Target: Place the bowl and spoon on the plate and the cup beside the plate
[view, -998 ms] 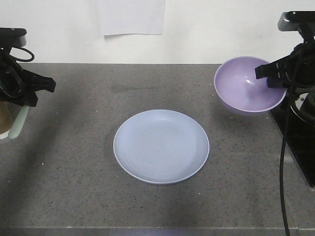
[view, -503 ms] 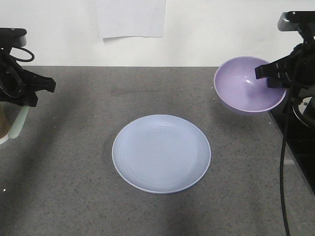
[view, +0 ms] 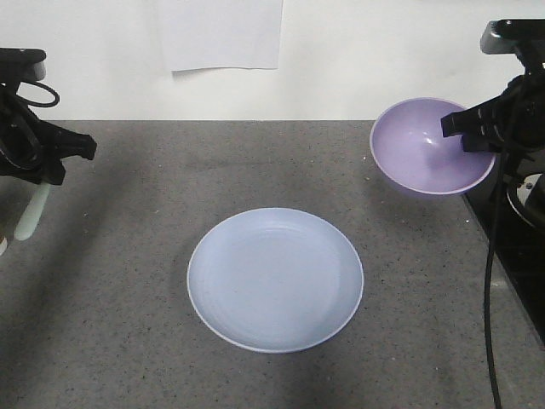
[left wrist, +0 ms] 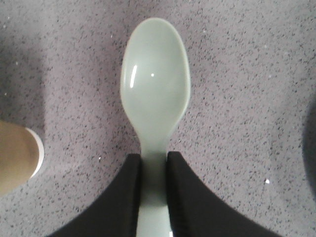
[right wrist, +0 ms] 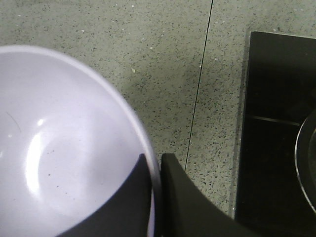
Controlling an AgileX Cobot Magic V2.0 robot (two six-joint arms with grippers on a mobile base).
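I have the left gripper (left wrist: 154,163) clamped on the mint spoon (left wrist: 155,89) left of the pale blue plate (view: 275,279), the right gripper (right wrist: 157,165) pinching the lavender bowl (right wrist: 64,148) by its rim right of it.

Pale blue plate (view: 275,279) lies flat on the bench (view: 128,341). Lavender bowl (view: 426,153) held aloft, right. Mint spoon (left wrist: 155,89) hangs scoop-down, left, near brown cup (left wrist: 17,155).

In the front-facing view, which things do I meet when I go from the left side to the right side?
spoon, held in the left end effector → plate on the table → bowl, held at its rim by the right end effector
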